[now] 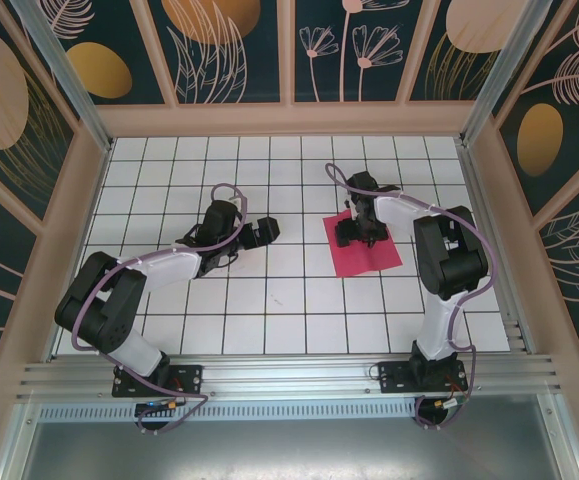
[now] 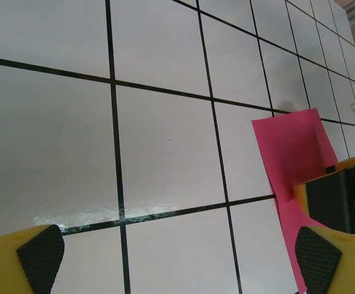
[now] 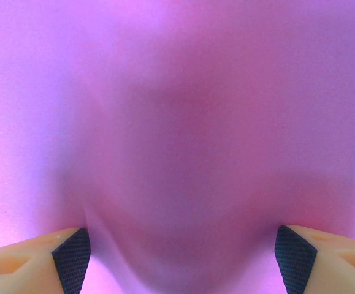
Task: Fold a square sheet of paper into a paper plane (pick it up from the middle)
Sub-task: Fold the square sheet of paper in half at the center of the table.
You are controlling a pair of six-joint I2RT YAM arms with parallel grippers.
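- Square sheet of paper [image 1: 371,260]: you have thin, plain magenta-pink stock lying flat on the bench [image 1: 269,300], right of centre, its edges turned a little against the grid.
- In the right wrist view the paper [image 3: 177,122] is a soft pink blur with a shallow curved bulge between the fingers.
- Your right pincer [image 1: 355,236] stands on the sheet's upper middle, pointing down. Its jaws are apart and the black cross-hatched pads [image 3: 70,257] on yellow fingers press at the paper surface.
- Your left pincer [image 1: 267,230] hangs well apart from the sheet, to its left, over bare tiles. Its jaws are spread wide with nothing between them, and the same hatched pads [image 2: 40,254] show.
- From the left wrist you see the sheet's corner [image 2: 290,153] ahead and to the right.
- The bench is glossy white tile with dark grid lines.
- Dark teal wall panels [image 1: 234,50] with peach leaf and flower patterns, framed in pale wood, enclose it. A ribbed aluminium rail [image 1: 289,372] carries both arm bases.
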